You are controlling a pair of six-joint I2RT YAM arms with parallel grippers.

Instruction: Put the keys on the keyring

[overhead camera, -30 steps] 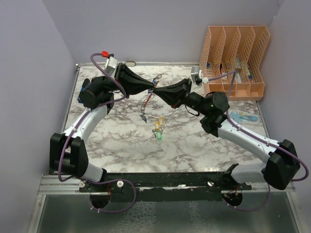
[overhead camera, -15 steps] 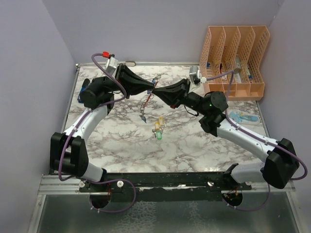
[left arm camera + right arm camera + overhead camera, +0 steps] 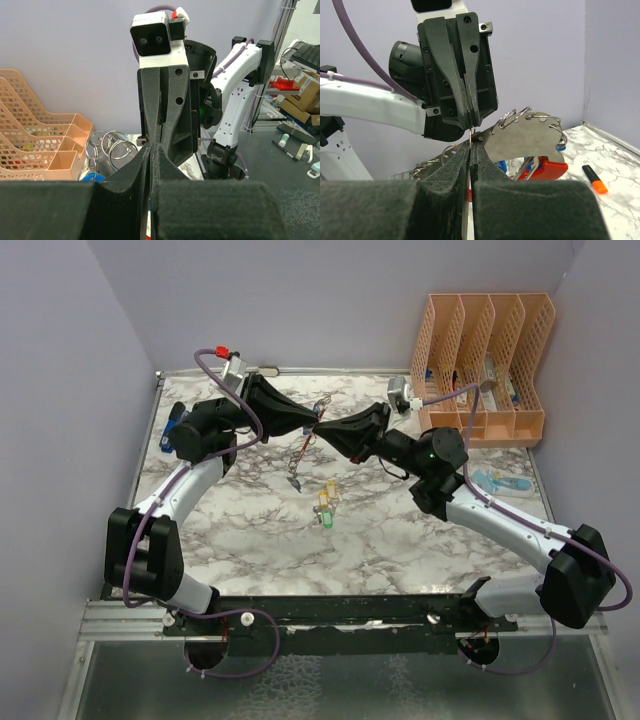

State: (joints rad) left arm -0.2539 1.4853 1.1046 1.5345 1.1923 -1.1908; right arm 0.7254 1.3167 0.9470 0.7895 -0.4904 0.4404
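Observation:
Above the table's far middle, my left gripper [image 3: 311,425] and right gripper [image 3: 326,430] meet tip to tip. Both are shut on the same thin wire of the keyring [image 3: 302,450]. The right wrist view shows my right gripper [image 3: 471,145] and the left fingers [image 3: 470,112] pinching that wire. The keyring's silver plate [image 3: 530,137], hung with small rings, and its red side [image 3: 549,168] lie behind. One key [image 3: 295,481] dangles below the keyring. A yellow-headed key [image 3: 329,487] and a green-headed key [image 3: 324,517] lie on the marble. In the left wrist view my left gripper [image 3: 151,148] is shut, with rings [image 3: 107,146] and a blue key head [image 3: 92,176] beside it.
An orange mesh organiser [image 3: 485,365] stands at the back right. A pale blue object [image 3: 500,482] lies near the right edge and a blue object [image 3: 173,427] sits behind the left arm. An orange marker [image 3: 594,180] lies on the marble. Purple walls close in three sides.
The left arm's upper part and cable have shifted slightly to the right. Both grippers and the keyring stay where they were.

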